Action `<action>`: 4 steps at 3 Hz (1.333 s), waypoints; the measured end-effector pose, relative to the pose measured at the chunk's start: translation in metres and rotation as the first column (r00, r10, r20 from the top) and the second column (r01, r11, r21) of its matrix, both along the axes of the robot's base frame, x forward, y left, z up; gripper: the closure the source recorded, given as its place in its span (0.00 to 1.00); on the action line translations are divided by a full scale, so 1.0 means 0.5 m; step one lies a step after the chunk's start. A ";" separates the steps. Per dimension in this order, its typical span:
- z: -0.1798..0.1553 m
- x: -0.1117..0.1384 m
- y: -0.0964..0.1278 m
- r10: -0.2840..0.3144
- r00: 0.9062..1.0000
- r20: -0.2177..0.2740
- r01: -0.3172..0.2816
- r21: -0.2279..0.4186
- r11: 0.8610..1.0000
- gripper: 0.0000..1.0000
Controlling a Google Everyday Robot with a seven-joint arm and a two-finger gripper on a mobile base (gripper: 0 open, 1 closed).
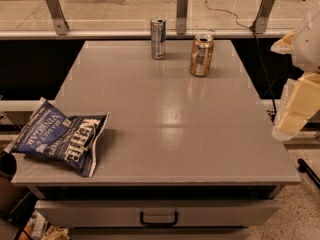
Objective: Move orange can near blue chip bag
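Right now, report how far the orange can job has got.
Done: nothing yet. The orange can stands upright near the far edge of the table, beside a silver-blue can and well apart from the blue chip bag at the near left corner. In hand: nothing; the gripper hangs off the table's right side, clear of the can. Left: reach, grasp, carry, set down by the bag.

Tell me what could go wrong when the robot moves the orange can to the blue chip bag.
1. The slim silver can stands just left of the orange can; the gripper, now off the right edge of the table, might knock it over.
2. The blue chip bag overhangs the front left corner; a nudge could push it off.
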State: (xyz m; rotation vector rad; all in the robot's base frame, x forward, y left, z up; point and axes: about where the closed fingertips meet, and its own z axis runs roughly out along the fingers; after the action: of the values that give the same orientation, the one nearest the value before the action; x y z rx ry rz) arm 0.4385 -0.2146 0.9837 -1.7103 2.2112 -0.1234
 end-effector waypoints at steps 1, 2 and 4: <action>0.000 0.000 0.000 0.000 1.000 0.000 0.000 0.000 1.000 0.00; 0.010 0.016 -0.001 -0.001 1.000 0.028 0.001 0.025 1.000 0.00; 0.028 0.131 -0.019 -0.066 0.984 0.167 0.022 0.252 0.967 0.00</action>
State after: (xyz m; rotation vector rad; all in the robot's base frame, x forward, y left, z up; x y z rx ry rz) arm 0.5040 -0.2242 0.9979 -1.4580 2.0409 -0.0042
